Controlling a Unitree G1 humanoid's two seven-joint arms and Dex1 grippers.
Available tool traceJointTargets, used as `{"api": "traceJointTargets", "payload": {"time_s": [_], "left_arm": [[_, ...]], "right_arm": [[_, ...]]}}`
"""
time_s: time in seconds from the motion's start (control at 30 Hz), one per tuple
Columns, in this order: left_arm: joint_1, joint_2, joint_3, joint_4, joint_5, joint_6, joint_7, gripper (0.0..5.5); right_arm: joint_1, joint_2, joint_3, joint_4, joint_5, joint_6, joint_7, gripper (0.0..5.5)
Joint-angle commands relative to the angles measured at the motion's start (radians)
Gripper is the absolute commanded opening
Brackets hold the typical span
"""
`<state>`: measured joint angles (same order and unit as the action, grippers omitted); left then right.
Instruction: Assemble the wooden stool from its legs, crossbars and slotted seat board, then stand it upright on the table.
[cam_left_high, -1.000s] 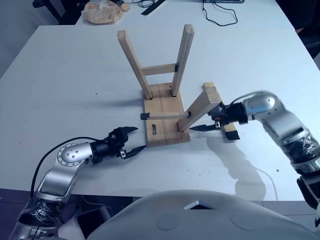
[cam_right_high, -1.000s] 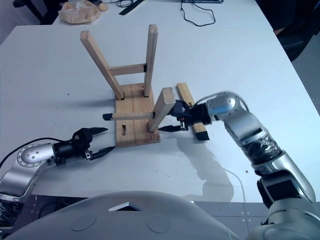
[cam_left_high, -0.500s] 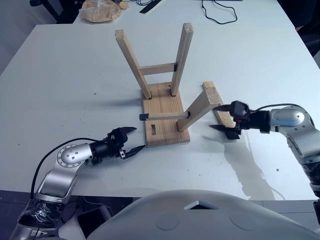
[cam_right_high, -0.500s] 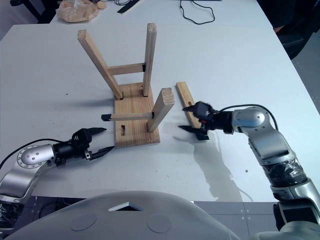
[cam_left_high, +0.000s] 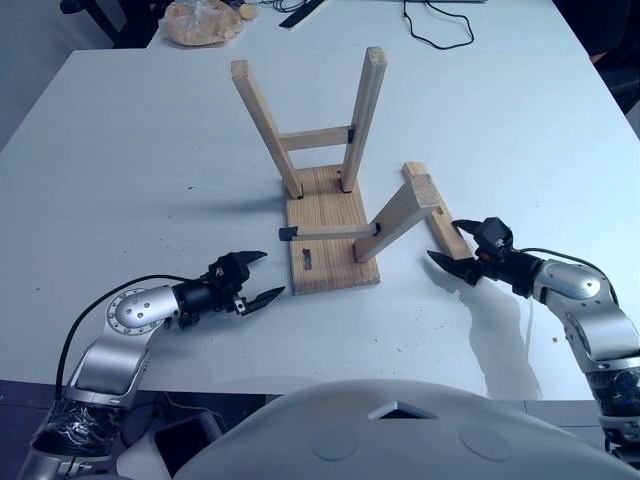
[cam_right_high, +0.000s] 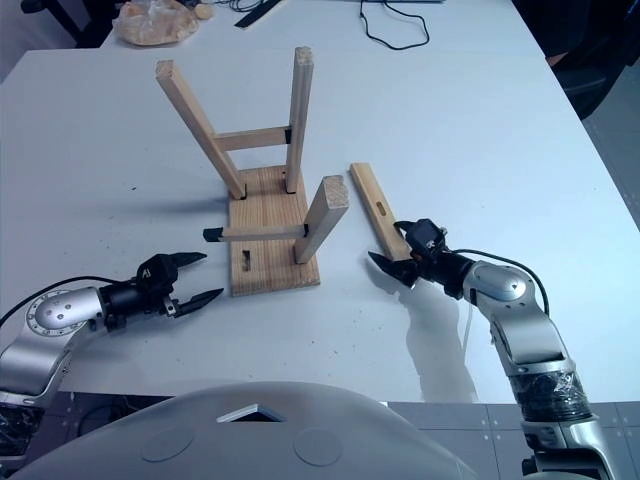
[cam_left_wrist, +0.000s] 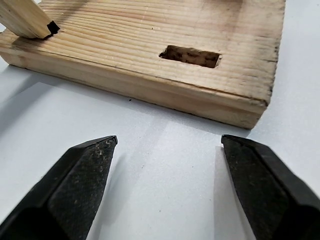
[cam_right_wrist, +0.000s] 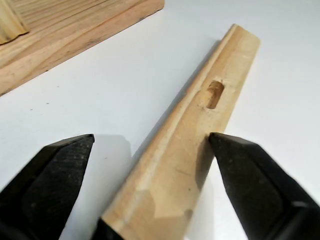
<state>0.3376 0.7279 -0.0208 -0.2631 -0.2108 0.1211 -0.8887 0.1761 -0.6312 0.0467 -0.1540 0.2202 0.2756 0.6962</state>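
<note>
Looking down from the left eye view, you see one loose leg (cam_left_high: 445, 228) flat on the table (cam_left_high: 120, 150), just right of the seat board (cam_left_high: 335, 265). Its long axis runs from the far side back toward the robot's right. Its near end lies between the spread fingers of the right gripper (cam_left_high: 441, 239), clearly the nearer arm, which grips nothing yet. The left gripper (cam_left_high: 272, 272), also spread and empty, sits by the board's near left corner.

From the right eye view the count is four legs: two upright at the board's far end, one leaning leg (cam_right_high: 322, 218), and the loose one. There are two crossbars and one board.

At the left wrist, the wide-apart jaws face the board's edge and one empty slot (cam_left_wrist: 190, 56).

At the right wrist, the jaws straddle the loose leg, its mortise hole (cam_right_wrist: 215, 94) facing up. I'd judge the next move is to close on it.
</note>
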Motion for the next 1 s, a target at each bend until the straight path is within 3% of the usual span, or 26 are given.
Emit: {"api": "traceJointTargets", "payload": {"time_s": [0.03,0.33,0.7,0.83,1.0], "left_arm": [[-0.016,0.013,0.008,0.012,0.010,0.007,-0.001,3.86],[-0.023,0.013,0.010,0.025,0.015,-0.002,0.004,3.86],[-0.032,0.006,0.014,0.043,0.021,-0.014,0.020,3.86],[-0.055,-0.002,0.081,0.044,-0.022,0.002,0.045,3.86],[-0.158,-0.036,0.254,0.084,-0.117,0.089,0.165,3.86]], "right_arm": [[0.027,0.031,0.009,0.090,-0.051,0.035,-0.062,4.25],[-0.001,0.068,-0.038,0.131,-0.023,0.041,-0.089,4.25],[-0.003,0.089,-0.039,0.119,-0.003,0.034,-0.060,2.48],[-0.017,0.109,-0.052,0.116,0.007,0.027,-0.074,2.05],[-0.046,0.139,-0.097,0.099,0.044,0.026,-0.096,2.04]]}}
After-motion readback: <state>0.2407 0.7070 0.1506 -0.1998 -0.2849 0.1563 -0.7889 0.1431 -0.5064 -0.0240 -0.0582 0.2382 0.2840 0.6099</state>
